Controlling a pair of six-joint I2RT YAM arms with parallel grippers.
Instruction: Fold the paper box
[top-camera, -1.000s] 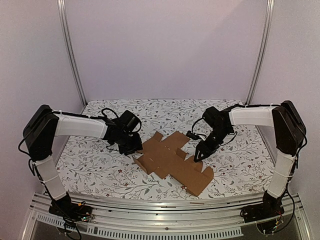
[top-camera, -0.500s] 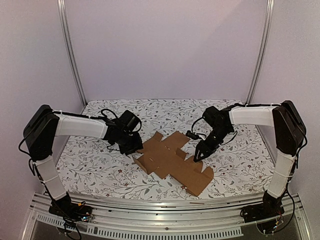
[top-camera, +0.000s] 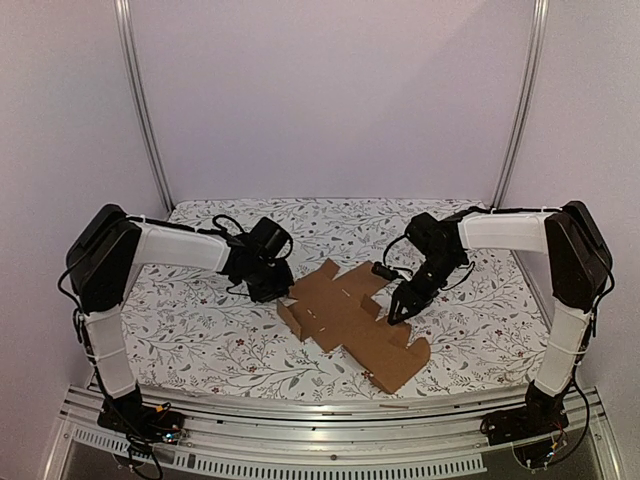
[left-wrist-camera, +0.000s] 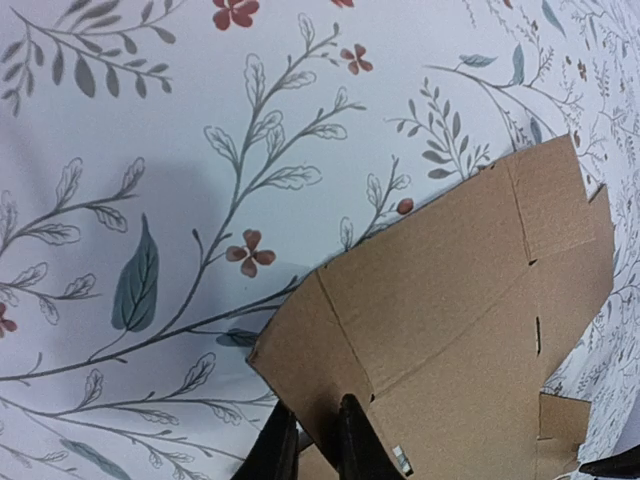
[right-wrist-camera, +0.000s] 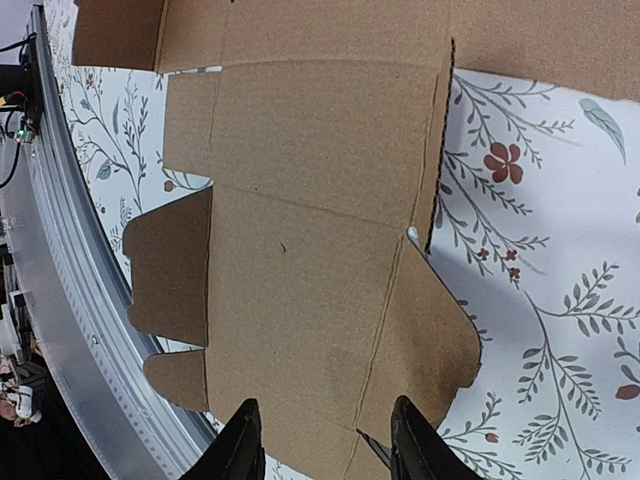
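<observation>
Brown corrugated cardboard, cut flat with flaps and tabs and no print, is what I have to work with: the paper box (top-camera: 345, 320) lies unfolded near the middle of the table (top-camera: 200, 330), on its cloth of grey leaves and small red flowers. From the overhead camera its long line runs from about 11 o'clock to 5 o'clock, with the far flaps pointing to the back wall and the widest panel nearest the metal rail (top-camera: 330, 405) at 6 o'clock.

My left tool (top-camera: 280, 293) sits at the sheet's 9 o'clock corner. On its wrist camera the two dark fingers (left-wrist-camera: 352, 445) stand at 6 o'clock, drawn almost together, with a thin strip of the paper box (left-wrist-camera: 450, 300) caught between them. I read that as a pinch on the corner flap's edge. The rest of the sheet spreads away toward 3 o'clock, over the table (left-wrist-camera: 150, 150).

My right tool (top-camera: 397, 313) is at the sheet's 3 o'clock edge. On its wrist camera the fingers (right-wrist-camera: 245, 445) stand well apart at 6 o'clock, part-open, gripping nothing, with the paper box (right-wrist-camera: 300, 200) lying flat beyond them. A rounded tab lies just beyond the right-hand finger. Whether the tips press on the cardboard I cannot tell.
</observation>
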